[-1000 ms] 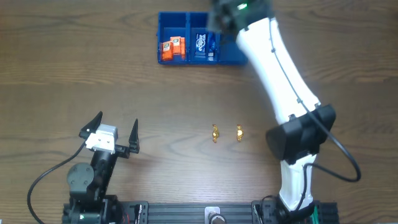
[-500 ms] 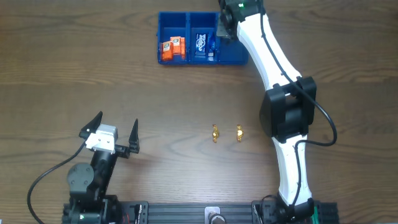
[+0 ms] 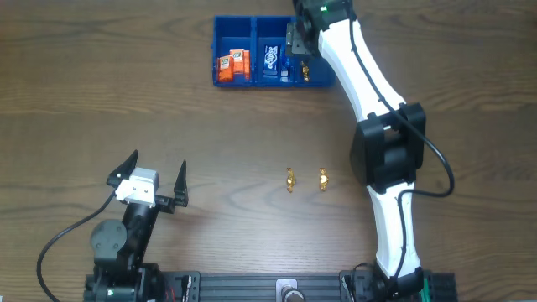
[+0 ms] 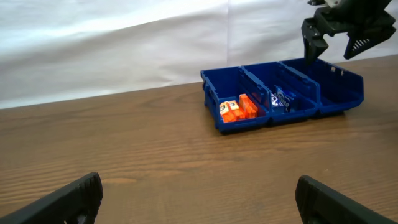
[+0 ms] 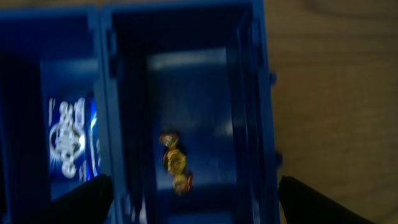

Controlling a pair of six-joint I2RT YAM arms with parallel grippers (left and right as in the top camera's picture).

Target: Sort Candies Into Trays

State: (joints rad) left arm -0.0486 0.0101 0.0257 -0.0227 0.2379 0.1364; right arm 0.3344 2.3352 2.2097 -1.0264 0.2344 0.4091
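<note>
Releasing is what has just happened. A gold-wrapped candy [image 5: 174, 160] now lies on the floor of the right-hand compartment of the blue tray [image 3: 216, 50] at the far side of the table. Half a second ago that compartment looked bare in the top view.

The right claw [image 5: 196, 205] hangs above the same compartment with its fingers spread wide and nothing in them. The candy sits beneath it, between the two fingers and apart from both, close to the wall shared with the middle compartment.

I judge that one piece is now sorted. Orange candies [image 3: 232, 67] fill the left compartment and a blue packet [image 3: 270, 60] lies in the middle one. Two gold candies [image 3: 291, 179] are left on the bare wood, side by side near the table's middle and well nearer than the tray, so they probably come next.

The left claw [image 3: 158, 161] rests at the near left, wide open and empty.
</note>
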